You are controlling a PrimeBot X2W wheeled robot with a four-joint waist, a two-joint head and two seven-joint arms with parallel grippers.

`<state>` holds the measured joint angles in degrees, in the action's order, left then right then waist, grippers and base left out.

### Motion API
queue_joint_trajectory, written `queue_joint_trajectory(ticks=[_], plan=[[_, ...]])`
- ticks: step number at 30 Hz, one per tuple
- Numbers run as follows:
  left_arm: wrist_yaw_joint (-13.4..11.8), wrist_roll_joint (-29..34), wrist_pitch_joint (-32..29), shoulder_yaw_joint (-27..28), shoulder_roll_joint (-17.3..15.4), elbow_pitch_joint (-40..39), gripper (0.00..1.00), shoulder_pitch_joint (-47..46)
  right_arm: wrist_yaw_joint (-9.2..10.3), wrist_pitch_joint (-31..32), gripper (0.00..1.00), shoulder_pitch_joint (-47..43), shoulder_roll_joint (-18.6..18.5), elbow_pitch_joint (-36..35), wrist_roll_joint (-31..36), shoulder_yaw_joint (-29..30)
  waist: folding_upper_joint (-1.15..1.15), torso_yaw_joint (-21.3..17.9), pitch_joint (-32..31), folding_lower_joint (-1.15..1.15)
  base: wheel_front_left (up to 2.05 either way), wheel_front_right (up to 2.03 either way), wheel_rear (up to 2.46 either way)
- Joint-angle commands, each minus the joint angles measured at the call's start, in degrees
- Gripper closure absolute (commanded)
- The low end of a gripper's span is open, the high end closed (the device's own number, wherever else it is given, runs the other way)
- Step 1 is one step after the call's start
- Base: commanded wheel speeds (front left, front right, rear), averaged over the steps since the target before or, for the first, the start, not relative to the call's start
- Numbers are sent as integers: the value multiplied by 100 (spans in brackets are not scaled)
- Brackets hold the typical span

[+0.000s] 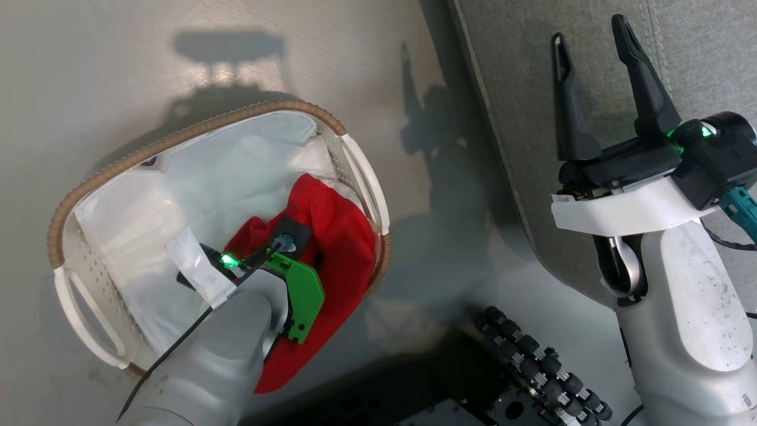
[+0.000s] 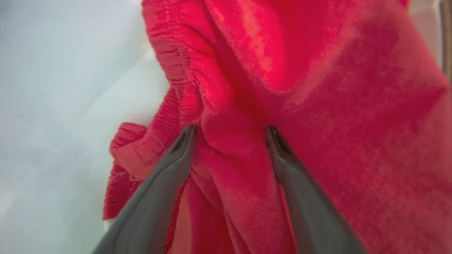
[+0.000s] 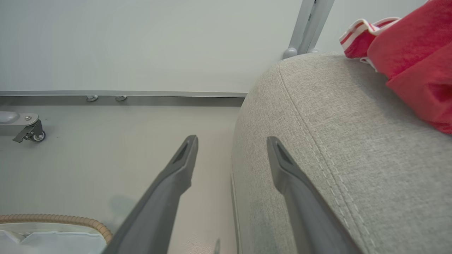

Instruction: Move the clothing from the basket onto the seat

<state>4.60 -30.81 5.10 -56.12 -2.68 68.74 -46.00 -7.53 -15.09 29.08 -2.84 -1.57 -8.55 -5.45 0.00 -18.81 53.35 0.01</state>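
The seat (image 1: 520, 89) stands right of the basket (image 1: 177, 136). The clothing (image 1: 337, 231) lies in the basket's right end, directly under my left claw (image 2: 229, 132), which is spread open with a red fold between its fingers, not yet pinched. My right claw (image 1: 588, 32) hovers over the seat, open and empty.

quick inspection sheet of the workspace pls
surface: grey floor, basket standing on it beside the seat
job's things: red clothing in the basket on its white liner; another red garment on the seat
clutter: nothing seen
grippers: left gripper open, tips pressed into the clothing astride a fold; right gripper open, empty, over the seat
cables: black cable along the left forearm; teal plug at the right wrist
surroundings: wall rail, caster
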Motion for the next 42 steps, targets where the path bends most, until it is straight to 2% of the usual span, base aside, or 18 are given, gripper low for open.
queue_joint_trajectory(ticks=[1,5,6,7,8,9,10,17,25,35,42], plan=[[-41,-29,-34,10,-37,63,0,-120,8,-11,0,25,-10,-51,-44,-21,0,-108,71,-1,0,0,0],[-67,-56,-122,-24,-39,248,0,-209,8,-11,0,29,-9,-118,-68,-63,0,-184,121,-1,0,0,0],[-65,-64,-147,-32,-40,286,4,-227,8,-11,0,28,-9,-136,-76,-68,0,-195,135,-1,0,0,0],[-63,-69,-157,-37,-40,308,21,-243,8,-11,0,26,-10,-147,-82,-69,0,-202,144,-1,0,0,0],[-59,-72,-169,-41,-40,327,60,-266,8,-11,0,27,-10,-155,-84,-69,0,-209,154,-1,0,0,0],[-53,-78,-178,-45,-40,338,75,-283,7,-11,0,30,-10,-156,-85,-66,0,-211,159,-1,0,0,0],[-40,-88,-182,-47,-41,350,100,-299,8,-11,0,31,-10,-152,-87,-58,0,-211,158,-1,0,0,0],[50,-148,-1,-151,-38,250,100,-224,8,-11,0,-25,-11,-37,-39,-60,0,-86,-33,-1,0,0,0],[104,-181,413,-356,-36,-28,100,-27,8,-11,0,-98,-13,121,89,-45,0,210,-587,-1,0,0,0],[88,-278,925,-471,-32,-346,100,395,8,-11,0,-361,-14,390,354,45,0,626,-1728,-1,0,0,0],[-96,-312,1013,-169,-112,-900,100,813,8,-11,0,-732,-15,602,583,132,0,873,-2699,-1,0,0,0]])
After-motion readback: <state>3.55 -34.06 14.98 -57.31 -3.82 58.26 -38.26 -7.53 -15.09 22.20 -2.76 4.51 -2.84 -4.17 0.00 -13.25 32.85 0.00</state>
